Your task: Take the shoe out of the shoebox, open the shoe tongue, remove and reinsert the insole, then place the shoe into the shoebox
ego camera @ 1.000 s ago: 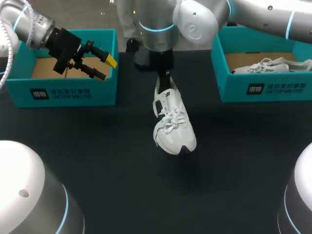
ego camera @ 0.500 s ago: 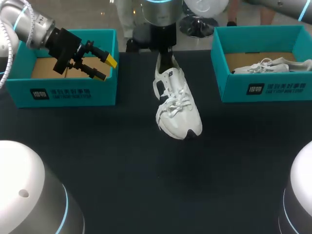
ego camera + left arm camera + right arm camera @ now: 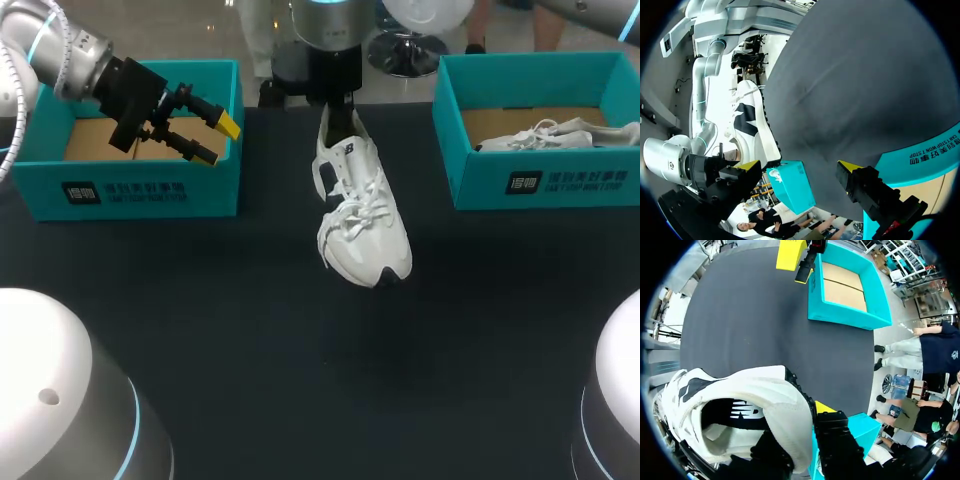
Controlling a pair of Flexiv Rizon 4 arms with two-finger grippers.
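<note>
Spreading across the near side, the black table top (image 3: 250,340) is showing a broad open band of dark surface in front of the shoe. Above its middle, the white lace-up sneaker with a dark-edged sole (image 3: 362,225) is hanging by its heel, toe tilted down toward the near side. It is well apart from both boxes, with a wide lane of table showing on either side. The right gripper (image 3: 337,110) is clamping the heel collar, one finger inside the shoe and one yellow-tipped finger outside.

Farther back on the left, the open teal cardboard shoebox with a brown floor (image 3: 150,190) is sitting near the table's left edge. The left gripper (image 3: 217,140) is hovering over its right-hand wall, fingers spread wide with nothing between them, pointing toward the sneaker.

On the far right, a second teal cardboard box (image 3: 540,180) is sitting by the right edge, and another white sneaker (image 3: 550,133) is lying inside it. Both boxes are standing close to the table's far edge.
</note>
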